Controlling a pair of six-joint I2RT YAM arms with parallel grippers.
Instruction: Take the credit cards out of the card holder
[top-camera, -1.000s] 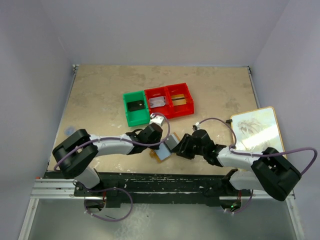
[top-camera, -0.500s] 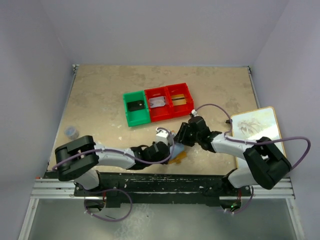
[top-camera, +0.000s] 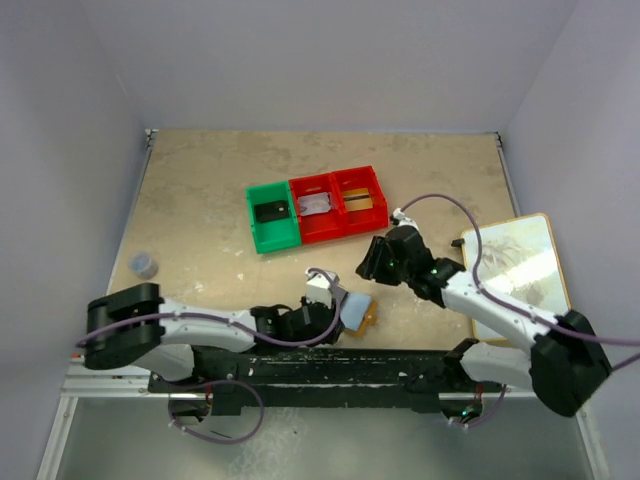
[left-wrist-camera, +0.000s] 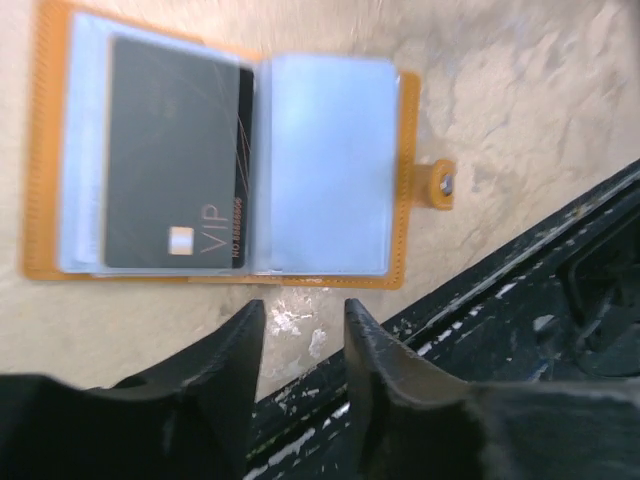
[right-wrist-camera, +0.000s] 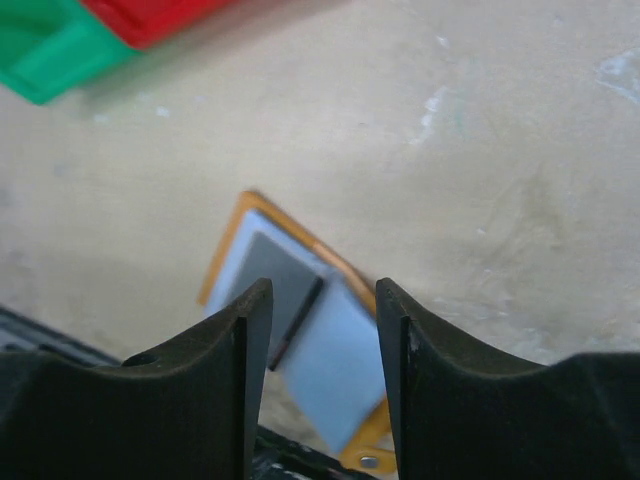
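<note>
Only left wrist view shows VIP lettering on the black card (left-wrist-camera: 170, 155)

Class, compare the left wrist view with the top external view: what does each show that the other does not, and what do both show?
Only the left wrist view: a black card marked VIP in one pocket of the open card holder, its tab clasp, and the left gripper with fingers apart, nothing between them.
Only the top external view: the green bin, the two red bins, the white board and the right gripper.
Both: the card holder lying open on the table.
</note>
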